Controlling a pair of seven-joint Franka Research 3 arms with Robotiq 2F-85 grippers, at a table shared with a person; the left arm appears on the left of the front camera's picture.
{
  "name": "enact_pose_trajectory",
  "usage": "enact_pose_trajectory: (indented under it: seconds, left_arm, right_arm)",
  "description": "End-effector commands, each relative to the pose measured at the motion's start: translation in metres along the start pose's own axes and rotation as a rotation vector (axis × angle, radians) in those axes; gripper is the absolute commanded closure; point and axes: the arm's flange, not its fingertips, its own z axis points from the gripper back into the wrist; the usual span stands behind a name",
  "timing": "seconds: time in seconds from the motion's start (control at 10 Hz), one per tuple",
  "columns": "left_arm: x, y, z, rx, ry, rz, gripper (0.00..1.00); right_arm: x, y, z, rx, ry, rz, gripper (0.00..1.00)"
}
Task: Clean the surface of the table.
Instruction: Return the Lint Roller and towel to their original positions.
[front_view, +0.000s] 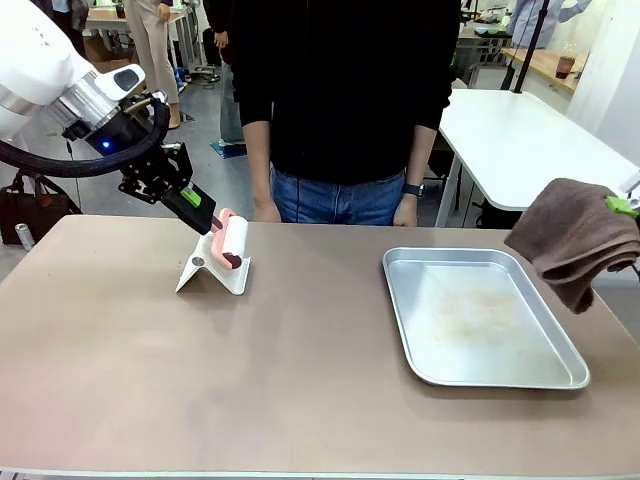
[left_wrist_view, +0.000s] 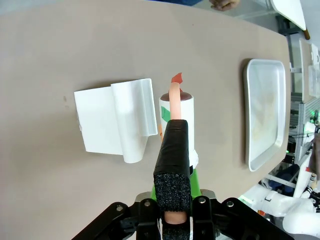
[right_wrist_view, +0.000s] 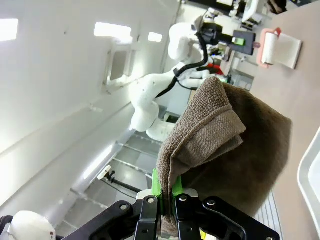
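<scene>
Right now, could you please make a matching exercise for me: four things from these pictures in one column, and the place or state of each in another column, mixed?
Things:
1. lint roller
2. brown towel
3. metal tray
4. white holder

Places or states:
A. hangs from the right gripper
B. stands open on the table, nothing in it
C. held by its handle in the left gripper
D. lies flat on the table's right side

Pairs: 1-C, 2-A, 3-D, 4-B

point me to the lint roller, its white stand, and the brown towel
lint roller (left_wrist_view: 176, 110): left wrist view, on its white roll.
white stand (front_view: 222, 276): front view, on its sloped front face.
brown towel (front_view: 575, 235): front view, on the hanging folds.
</scene>
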Motion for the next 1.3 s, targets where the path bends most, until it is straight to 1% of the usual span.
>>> enact_pose_trajectory:
  seconds: [0.0, 0.2, 0.3, 0.4, 0.5, 0.6, 0.8, 1.0, 1.1, 1.2]
  left_arm:
    - [-0.002, 0.006, 0.007, -0.041, -0.009, -0.011, 0.77]
    - [0.000, 0.009, 0.012, -0.045, -0.010, -0.018, 0.77]
    - [0.001, 0.009, 0.011, -0.053, -0.002, -0.019, 0.77]
    - [0.001, 0.009, 0.011, -0.057, -0.003, -0.017, 0.77]
    - [0.001, 0.008, 0.010, -0.058, 0.001, -0.017, 0.77]
    - [0.000, 0.004, 0.008, -0.054, 0.006, -0.025, 0.77]
    - [-0.003, 0.001, 0.008, -0.048, 0.014, -0.040, 0.77]
    - [-0.005, 0.004, 0.012, -0.067, 0.010, -0.039, 0.77]
    - [-0.006, 0.006, 0.013, -0.076, 0.011, -0.037, 0.77]
    - [-0.006, 0.008, 0.014, -0.080, 0.011, -0.032, 0.77]
  right_arm:
    - [0.003, 0.006, 0.000, 0.011, 0.018, 0.008, 0.92]
    - [0.003, 0.006, 0.000, 0.011, 0.018, 0.008, 0.92]
    - [0.000, 0.000, -0.001, -0.001, 0.003, -0.001, 0.92]
    - [0.015, -0.006, -0.024, -0.068, 0.076, 0.085, 0.92]
    - [0.035, -0.022, -0.052, -0.115, 0.150, 0.153, 0.92]
    - [0.052, -0.042, -0.081, -0.169, 0.217, 0.180, 0.92]
    - [0.079, -0.069, -0.125, -0.251, 0.285, 0.239, 0.92]
    - [0.103, -0.084, -0.164, -0.300, 0.366, 0.278, 0.92]
    - [0.117, -0.089, -0.189, -0.362, 0.403, 0.308, 0.92]
    - [0.128, -0.093, -0.209, -0.399, 0.393, 0.355, 0.92]
